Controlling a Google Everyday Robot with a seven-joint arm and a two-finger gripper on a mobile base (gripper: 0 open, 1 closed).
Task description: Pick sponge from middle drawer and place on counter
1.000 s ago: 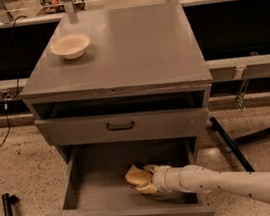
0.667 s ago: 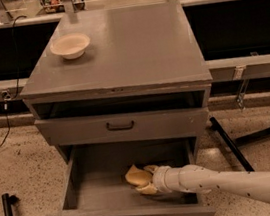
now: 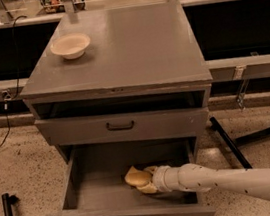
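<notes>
Sponge (image 3: 136, 176) sits in the open middle drawer (image 3: 88, 198), lower centre of frame. End effector (image 3: 149, 181) is right against it; we cannot tell its grip. We'd confirm the hold, then lift straight up before heading to the counter (image 3: 132, 55).

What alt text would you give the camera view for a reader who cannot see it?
A white robot arm reaches into the open middle drawer of a grey cabinet, its gripper at a pale-yellow sponge on the drawer floor. The counter above holds a cream bowl near its far left corner.
</notes>
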